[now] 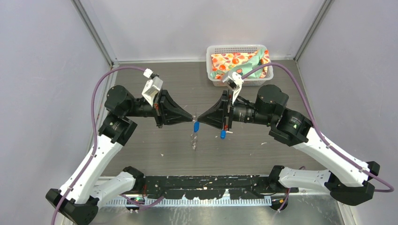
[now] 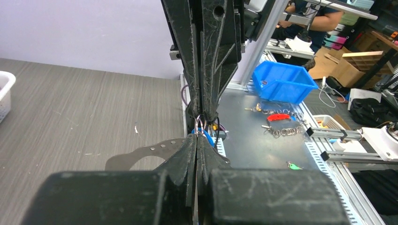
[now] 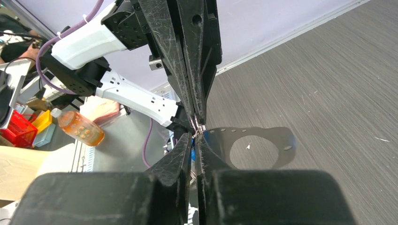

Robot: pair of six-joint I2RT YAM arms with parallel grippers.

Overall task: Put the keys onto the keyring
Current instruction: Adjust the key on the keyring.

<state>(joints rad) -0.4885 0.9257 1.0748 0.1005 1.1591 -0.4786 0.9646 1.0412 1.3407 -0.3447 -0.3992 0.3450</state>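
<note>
From above, my two arms reach from the near edge of the counter [image 1: 155,154] and meet tip to tip over its middle. My left pincer [image 1: 191,116] is clamped together. Its wrist view shows what the top view cannot: thin loops of the keyring [image 2: 200,123] caught right at its tips. My right pincer [image 1: 199,117] faces it, tips at the same wire, fingers drawn almost together with only a slit between them. Whether it truly grips the wire I cannot tell.

One key [image 1: 196,126] hangs just under the meeting point, its blue head plain from above. The left wrist view catches only a sliver of that blue beside the tips, and the right wrist view barely any. A second key [image 1: 223,134] shows from above only, just beneath my right pincer's body; whether it lies on the counter I cannot tell. Under the hanging key there is a small silvery glint, too faint to name.

At the far edge, towards the right corner, stands a white basket [image 1: 234,47] with a flowered cloth [image 1: 234,63] in it. The left wrist view shows only a bit of the basket's rim.
</note>
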